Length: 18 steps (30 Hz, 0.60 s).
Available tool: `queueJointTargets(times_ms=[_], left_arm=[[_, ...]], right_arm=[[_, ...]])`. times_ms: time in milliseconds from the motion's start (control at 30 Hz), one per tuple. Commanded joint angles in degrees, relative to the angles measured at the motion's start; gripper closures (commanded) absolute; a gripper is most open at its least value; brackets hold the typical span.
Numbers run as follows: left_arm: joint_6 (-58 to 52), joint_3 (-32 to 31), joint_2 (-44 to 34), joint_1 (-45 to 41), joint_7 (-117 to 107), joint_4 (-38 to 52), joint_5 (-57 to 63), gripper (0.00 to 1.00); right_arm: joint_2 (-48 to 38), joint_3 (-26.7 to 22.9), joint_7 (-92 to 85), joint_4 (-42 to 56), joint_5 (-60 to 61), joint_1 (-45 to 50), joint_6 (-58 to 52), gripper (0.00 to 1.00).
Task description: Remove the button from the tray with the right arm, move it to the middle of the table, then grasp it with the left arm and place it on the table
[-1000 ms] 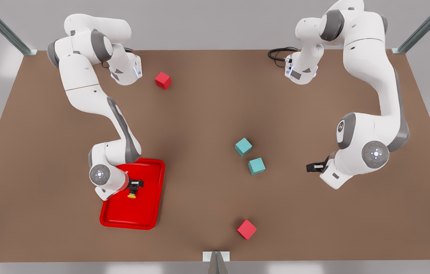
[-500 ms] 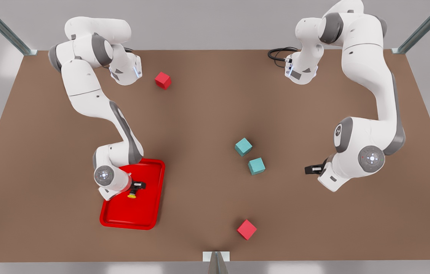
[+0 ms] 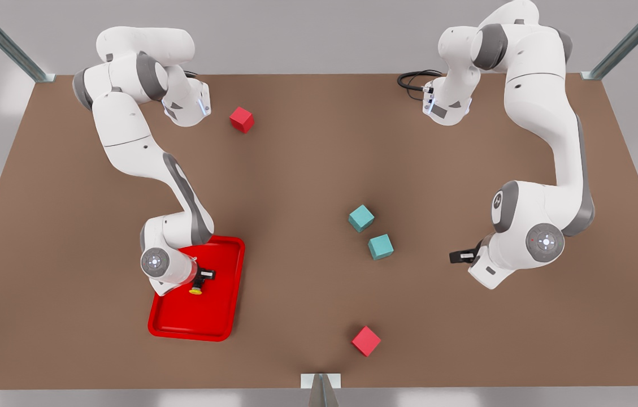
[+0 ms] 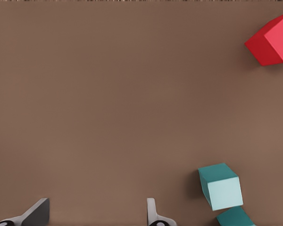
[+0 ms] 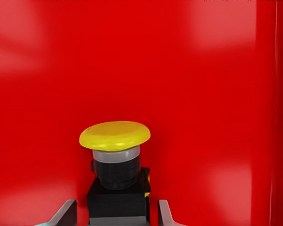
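We see bright, even light from above on the table [image 3: 307, 169], with a soft darker band down its middle. The tray [image 5: 217, 94] shows pale glare patches beside the button [image 5: 115, 160]. Shadows under the cubes stay faint.

A pale grey floor [image 3: 307, 34] is seen around the brown bench [image 3: 296, 169]. Grey metal frame bars [image 3: 2, 39] are set diagonally at the upper left and upper right corners [image 3: 629, 39]. Soft, even light is cast throughout.
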Motion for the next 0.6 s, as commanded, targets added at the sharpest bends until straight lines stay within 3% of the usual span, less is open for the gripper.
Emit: queueJointTargets(times_ms=[0,300,567], left_arm=[[0.6,0.0,-0.1,0.0,-0.2,0.0,0.1,0.00],[0.6,0.0,0.0,0.0,-0.2,0.1,0.0,0.00],[0.4,0.0,-0.5,0.0,-0.3,0.2,0.1,0.00]], right_arm=[[0.0,0.0,1.0,0.0,0.0,-0.1,0.2,0.32],[0.3,0.0,1.1,0.0,0.0,-0.1,0.5,0.57],[-0.3,0.0,1.1,0.0,0.2,0.0,0.3,0.59]])
